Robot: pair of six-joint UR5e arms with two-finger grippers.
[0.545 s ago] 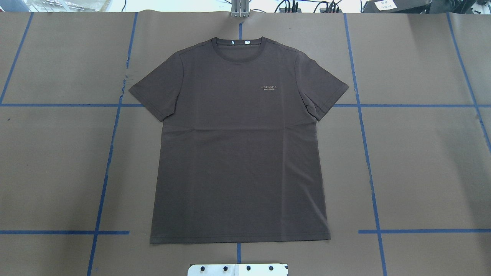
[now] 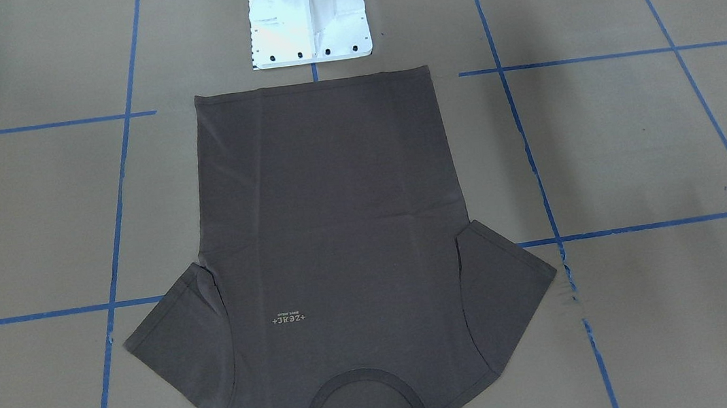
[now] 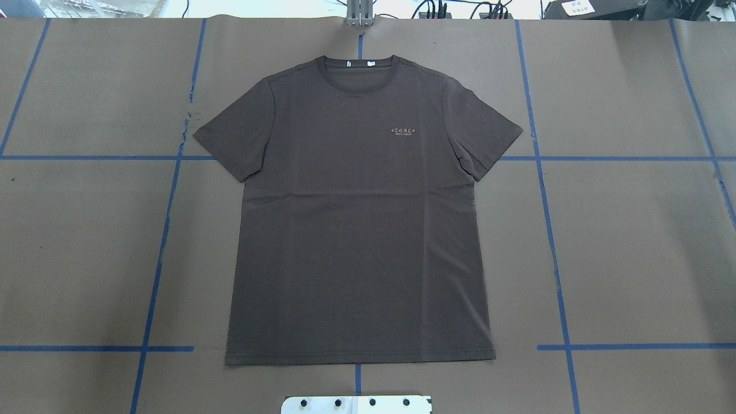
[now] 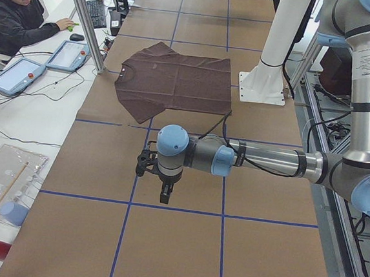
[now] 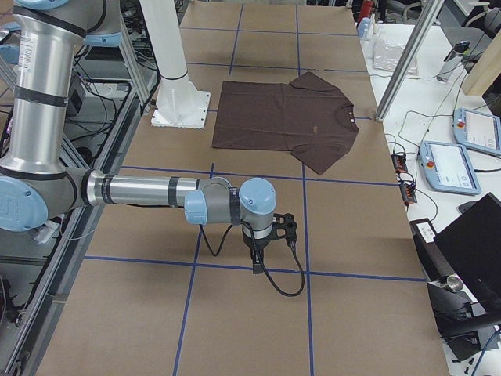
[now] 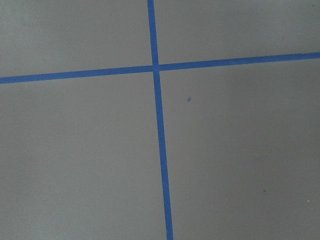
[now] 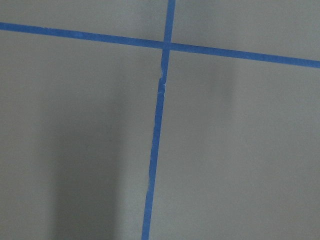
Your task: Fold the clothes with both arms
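The clothes are one dark grey-brown T-shirt (image 3: 356, 230) lying flat and face up in the middle of the table, sleeves spread. Its collar (image 3: 357, 72) points away from the robot base and its hem lies near the base; it also shows in the front-facing view as the T-shirt (image 2: 331, 221). My left gripper (image 4: 165, 194) hangs over bare table well to the robot's left of the T-shirt (image 4: 177, 79). My right gripper (image 5: 256, 262) hangs likewise on the other side, far from the T-shirt (image 5: 282, 117). I cannot tell whether either is open or shut. Both wrist views show only table.
Blue tape lines (image 3: 552, 241) grid the brown table cover. The white base pedestal (image 2: 308, 18) stands just behind the hem. A metal post (image 4: 85, 19) and control tablets (image 4: 66, 55) stand at the far edge, where a person (image 4: 14, 16) sits at a desk.
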